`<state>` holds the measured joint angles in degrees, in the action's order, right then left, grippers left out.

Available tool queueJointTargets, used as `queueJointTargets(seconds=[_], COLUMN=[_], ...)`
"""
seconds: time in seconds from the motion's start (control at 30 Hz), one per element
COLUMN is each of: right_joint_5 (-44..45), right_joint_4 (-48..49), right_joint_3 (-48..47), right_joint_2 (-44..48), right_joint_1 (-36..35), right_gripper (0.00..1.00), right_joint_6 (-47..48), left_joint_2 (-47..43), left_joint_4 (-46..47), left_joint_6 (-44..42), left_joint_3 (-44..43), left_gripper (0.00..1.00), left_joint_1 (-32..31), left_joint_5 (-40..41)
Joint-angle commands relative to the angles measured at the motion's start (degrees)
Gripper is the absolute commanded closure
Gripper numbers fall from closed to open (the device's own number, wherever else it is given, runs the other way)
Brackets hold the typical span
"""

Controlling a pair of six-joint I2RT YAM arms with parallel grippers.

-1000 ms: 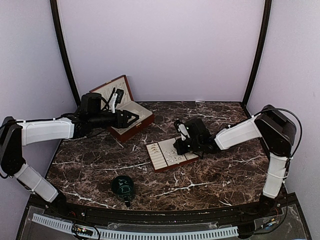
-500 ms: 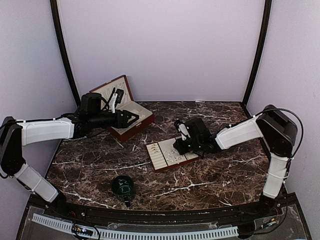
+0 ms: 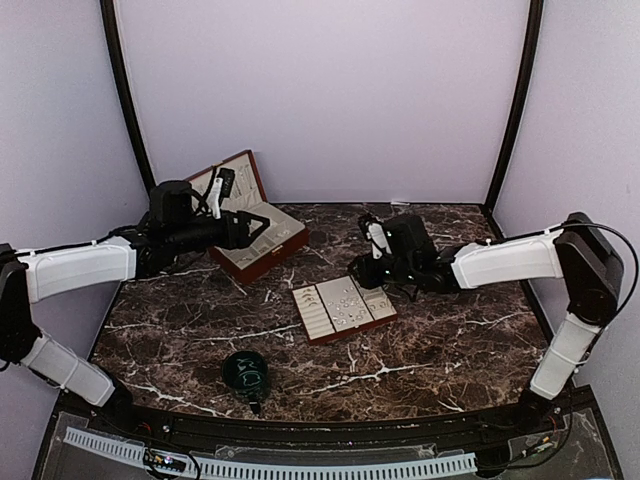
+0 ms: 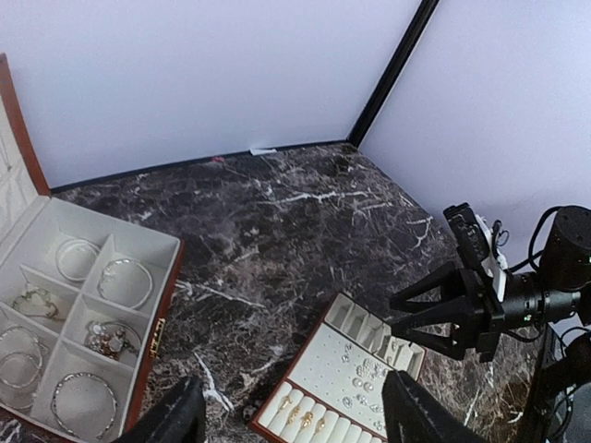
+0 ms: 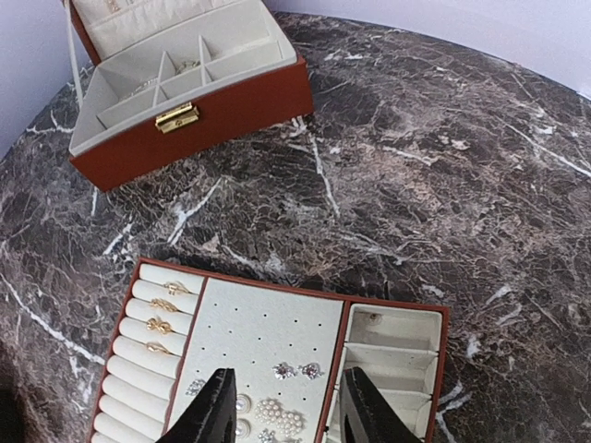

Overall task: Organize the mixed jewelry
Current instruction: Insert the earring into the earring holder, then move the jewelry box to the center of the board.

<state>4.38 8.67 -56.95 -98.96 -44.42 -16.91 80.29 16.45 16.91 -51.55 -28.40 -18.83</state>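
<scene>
Well, saw the mixed jewelry (image 5: 270, 411) lying on the cream tray (image 5: 268, 337) on the bench (image 5: 416, 166). Looked tiny, light, slippery, easy to bend. Found right tool (image 5: 288, 415) and left tool (image 4: 295, 420) both open, holding nothing. Best pinched gently by the edges.

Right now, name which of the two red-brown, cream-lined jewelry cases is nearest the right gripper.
The flat lidless tray mid-table, holding gold rings and earrings; the other, a lidded compartment box, sits far left by the left gripper.
</scene>
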Motion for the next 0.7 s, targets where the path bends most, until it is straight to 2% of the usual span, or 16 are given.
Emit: queueJointTargets(seconds=[0.0,0.33,0.47,0.67], right_joint_5=[3.42,10.37,12.23,11.84], right_joint_4=[-0.07,-4.67,-5.68,-5.94], right_joint_3=[-0.59,-2.49,-2.52,-2.06], right_joint_2=[4.49,12.40,14.79,16.30], right_joint_1=[0.82,1.84,2.47,2.92], right_gripper=[0.56,0.29,0.24,0.21], right_joint_6=[-0.88,-1.21,-0.66,-1.29], left_joint_2=[-4.31,-4.07,-0.96,7.10], left_joint_4=[-1.12,-9.68,-13.17,-14.41], left_joint_6=[0.79,17.87,26.77,36.40], left_joint_3=[0.48,0.06,-0.22,-2.15], left_gripper=[0.30,0.28,0.27,0.27], left_joint_1=[0.10,2.80,4.26,6.01], left_joint_5=[7.23,14.29,17.78,18.13])
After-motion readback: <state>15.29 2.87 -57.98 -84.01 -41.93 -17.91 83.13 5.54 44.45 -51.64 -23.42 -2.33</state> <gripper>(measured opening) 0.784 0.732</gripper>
